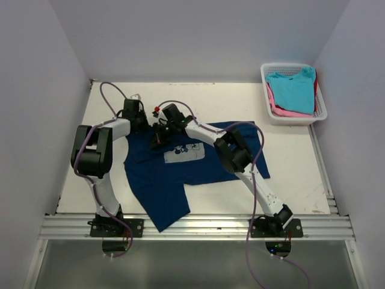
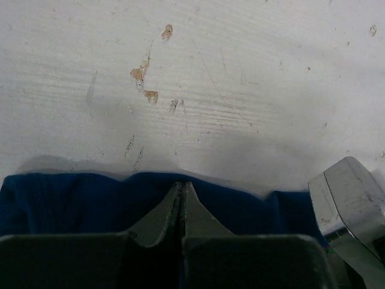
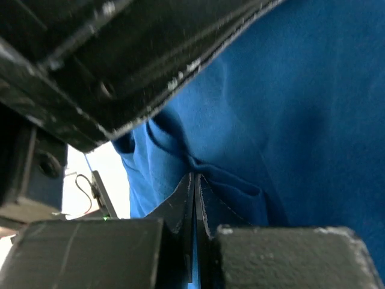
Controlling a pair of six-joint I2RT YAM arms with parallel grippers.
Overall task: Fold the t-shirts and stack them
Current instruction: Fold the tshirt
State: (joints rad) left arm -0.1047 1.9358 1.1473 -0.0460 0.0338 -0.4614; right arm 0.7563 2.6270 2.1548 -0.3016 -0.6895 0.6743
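Left gripper (image 2: 182,186) is pressing its fingers together over the far edge of the navy tee (image 2: 78,201), pinching the cloth right where it is meeting the bare table (image 2: 240,90). Right gripper (image 3: 195,177) is also squeezing its fingers tight, nipping a small fold of the same tee, with a sliver of blue showing between them. From above, both arms are reaching to the tee's far left part, and the two grippers are sitting just beside each other there. The tee is lying spread across the middle of the table, its pale print (image 1: 184,154) facing up and its near corner reaching the rail. Well apart, in the far right corner, the basket (image 1: 295,119) is holding a turquoise tee (image 1: 295,89) lying over a pink tee (image 1: 283,110)
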